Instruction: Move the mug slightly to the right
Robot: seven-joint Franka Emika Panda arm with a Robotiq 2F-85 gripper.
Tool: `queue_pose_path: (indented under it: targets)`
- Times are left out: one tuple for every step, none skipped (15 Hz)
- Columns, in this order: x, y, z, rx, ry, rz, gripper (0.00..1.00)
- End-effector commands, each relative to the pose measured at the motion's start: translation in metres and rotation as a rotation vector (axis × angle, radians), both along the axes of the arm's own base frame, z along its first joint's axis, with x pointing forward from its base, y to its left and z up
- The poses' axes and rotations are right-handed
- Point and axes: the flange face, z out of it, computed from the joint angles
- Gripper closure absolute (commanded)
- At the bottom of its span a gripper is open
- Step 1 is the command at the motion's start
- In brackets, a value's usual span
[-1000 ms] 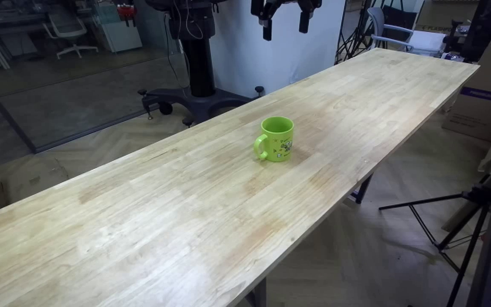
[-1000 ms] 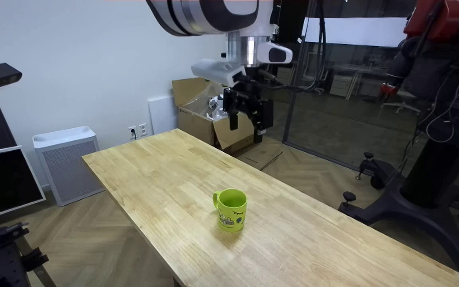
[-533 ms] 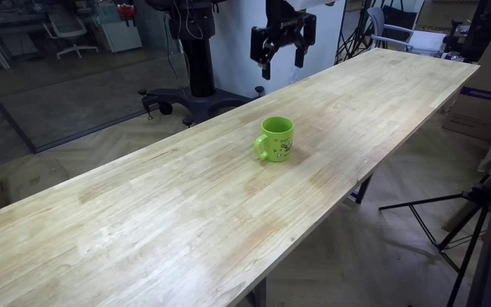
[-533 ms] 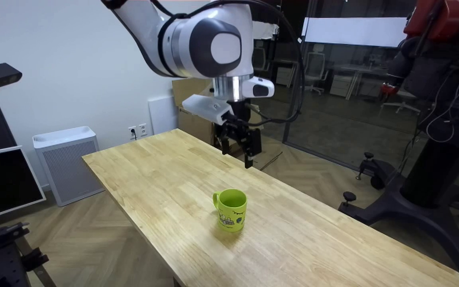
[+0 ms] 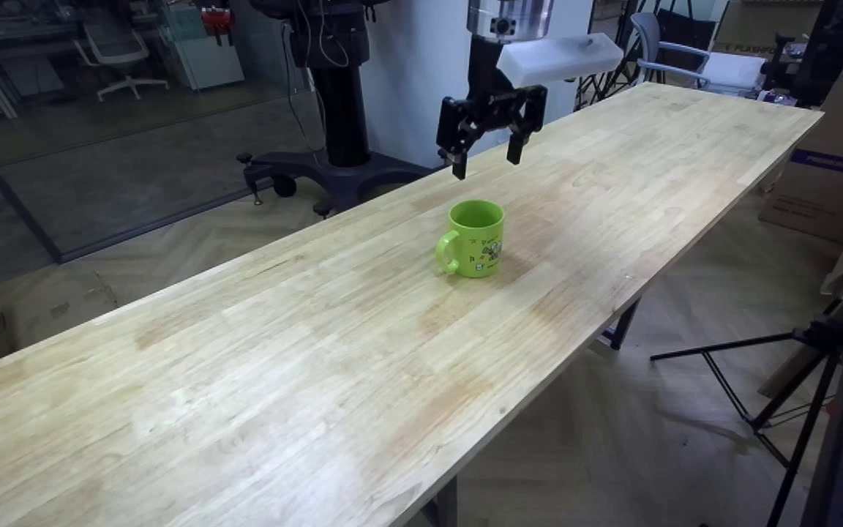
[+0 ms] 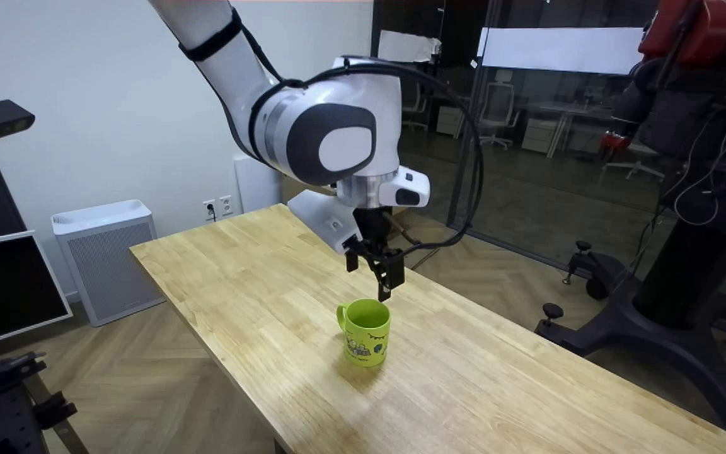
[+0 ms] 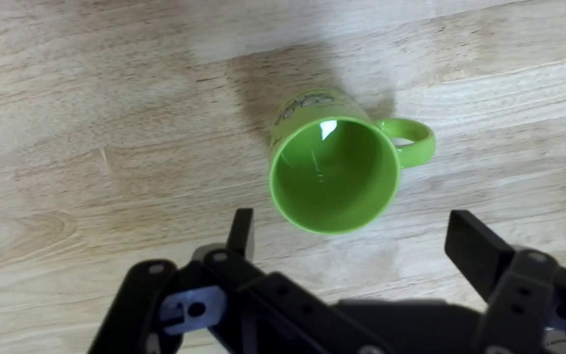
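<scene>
The lime-green mug (image 5: 476, 245) stands upright on the wooden tabletop (image 5: 282, 351), with printed drawings on its side. It also shows upright in an exterior view (image 6: 367, 337). In the wrist view I look down into the mug (image 7: 333, 182), its handle pointing right. My black gripper (image 5: 486, 168) is open and empty, above the mug's rim level and a little behind it. It shows in an exterior view (image 6: 368, 283) just beyond the mug. In the wrist view the gripper's fingertips (image 7: 351, 216) are wide apart, left and right of the mug's lower rim, not touching it.
A red and black robot on a dark wheeled base (image 6: 672, 309) stands beside the table's long edge. A white air purifier (image 6: 111, 258) stands on the floor beyond the table. A black tripod (image 5: 817, 337) stands on the table's opposite side. Cardboard boxes (image 5: 842, 146) are near the far end.
My gripper has come down steadily and moved closer to the mug, staying open. The mug has not moved.
</scene>
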Motion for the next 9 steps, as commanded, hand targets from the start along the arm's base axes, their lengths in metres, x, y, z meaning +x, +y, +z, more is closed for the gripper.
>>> queue_pose_path:
  targets:
    - [-0.008, -0.015, -0.014, 0.048, -0.011, -0.045, 0.0]
    - [-0.009, -0.02, -0.018, 0.06, 0.004, -0.056, 0.0]
    - [-0.01, -0.023, -0.021, 0.069, 0.028, -0.056, 0.0]
    - [-0.009, -0.018, -0.019, 0.045, 0.017, -0.046, 0.0]
    - [-0.011, -0.022, -0.022, 0.05, 0.025, -0.05, 0.0]
    - [-0.011, -0.024, -0.024, 0.052, 0.029, -0.052, 0.0]
    - [-0.012, -0.025, -0.025, 0.052, 0.03, -0.053, 0.0]
    - [-0.009, -0.024, -0.024, 0.05, 0.028, -0.053, 0.0]
    - [-0.006, -0.029, -0.026, 0.06, 0.036, -0.073, 0.0]
